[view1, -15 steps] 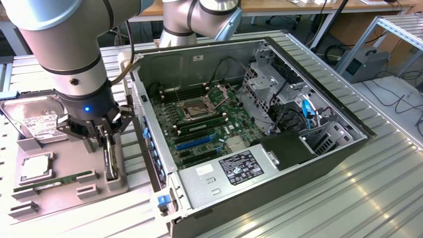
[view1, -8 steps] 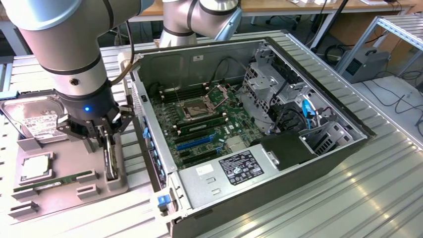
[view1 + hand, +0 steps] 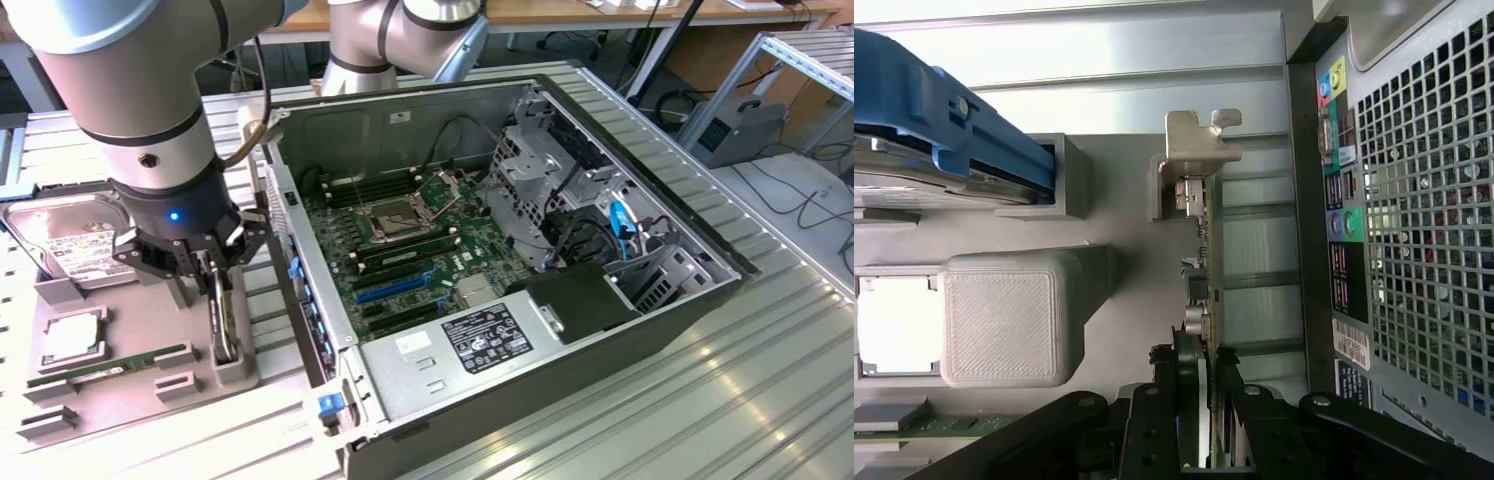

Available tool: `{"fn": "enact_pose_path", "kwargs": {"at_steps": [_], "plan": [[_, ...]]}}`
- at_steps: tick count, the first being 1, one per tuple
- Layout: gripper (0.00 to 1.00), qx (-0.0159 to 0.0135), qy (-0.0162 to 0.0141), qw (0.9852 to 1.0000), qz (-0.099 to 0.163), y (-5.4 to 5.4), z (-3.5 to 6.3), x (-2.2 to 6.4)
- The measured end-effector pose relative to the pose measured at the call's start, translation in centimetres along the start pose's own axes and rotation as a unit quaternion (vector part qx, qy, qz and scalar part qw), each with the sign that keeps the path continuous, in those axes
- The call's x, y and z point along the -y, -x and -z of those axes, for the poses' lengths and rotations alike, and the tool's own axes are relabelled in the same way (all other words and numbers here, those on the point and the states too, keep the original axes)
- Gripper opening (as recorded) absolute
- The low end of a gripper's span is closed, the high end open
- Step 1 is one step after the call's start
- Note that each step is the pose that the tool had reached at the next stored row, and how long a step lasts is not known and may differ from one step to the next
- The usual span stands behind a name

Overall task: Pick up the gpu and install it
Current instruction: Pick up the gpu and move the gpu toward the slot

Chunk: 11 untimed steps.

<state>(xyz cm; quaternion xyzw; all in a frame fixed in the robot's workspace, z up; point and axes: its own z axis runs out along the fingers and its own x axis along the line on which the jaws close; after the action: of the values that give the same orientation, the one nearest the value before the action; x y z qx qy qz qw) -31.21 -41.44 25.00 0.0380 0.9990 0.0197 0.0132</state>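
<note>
The gpu (image 3: 230,325) stands on edge in a slot of the grey parts tray (image 3: 120,405), just beside the open computer case (image 3: 641,300). My gripper (image 3: 220,300) reaches down over it, one finger on each side of the card. In the wrist view the gpu (image 3: 1201,260) is seen edge-on. Its silver end bracket (image 3: 1199,140) rests against a grey holder block. My gripper (image 3: 1199,385) is shut on the card's near end, with both black fingers (image 3: 1159,400) pressed against the board. The card still sits in the tray.
The tray also holds a hard drive (image 3: 74,240) with blue rails (image 3: 954,140), a processor (image 3: 74,340) and a memory stick (image 3: 114,365). Inside the case the motherboard (image 3: 414,250) lies flat, with a blue expansion slot (image 3: 394,288). The case's rear panel (image 3: 1414,200) stands close to the card.
</note>
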Motion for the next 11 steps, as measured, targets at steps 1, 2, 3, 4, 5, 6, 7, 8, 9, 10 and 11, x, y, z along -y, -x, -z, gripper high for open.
{"fn": "enact_pose_path", "kwargs": {"at_steps": [1, 2, 3, 4, 5, 6, 7, 8, 9, 10, 11], "plan": [[0.27, 0.0000, 0.0000, 1.0000, 0.000, 0.00, 0.13, -0.01], [0.27, 0.0000, 0.0000, 1.0000, 0.000, 0.00, 0.26, -0.01], [0.27, 0.0000, 0.0000, 1.0000, 0.000, 0.01, 0.34, -0.02], [0.27, 0.0000, 0.0000, 1.0000, 0.000, 0.01, 0.41, -0.02], [0.27, 0.0000, 0.0000, 1.0000, 0.000, 0.01, 0.48, -0.02], [0.27, 0.0000, 0.0000, 1.0000, 0.000, 0.01, 0.53, -0.02], [0.27, 0.0000, 0.0000, 1.0000, 0.000, 0.01, 0.61, -0.03], [0.27, 0.0000, 0.0000, 1.0000, 0.000, 0.02, 0.68, -0.03], [0.27, 0.0000, 0.0000, 1.0000, 0.000, 0.02, 0.73, -0.03], [0.27, 0.0000, 0.0000, 1.0000, 0.000, 0.02, 0.80, -0.03], [0.27, 0.0000, 0.0001, 1.0000, 0.000, 0.02, 0.86, -0.04]]}}
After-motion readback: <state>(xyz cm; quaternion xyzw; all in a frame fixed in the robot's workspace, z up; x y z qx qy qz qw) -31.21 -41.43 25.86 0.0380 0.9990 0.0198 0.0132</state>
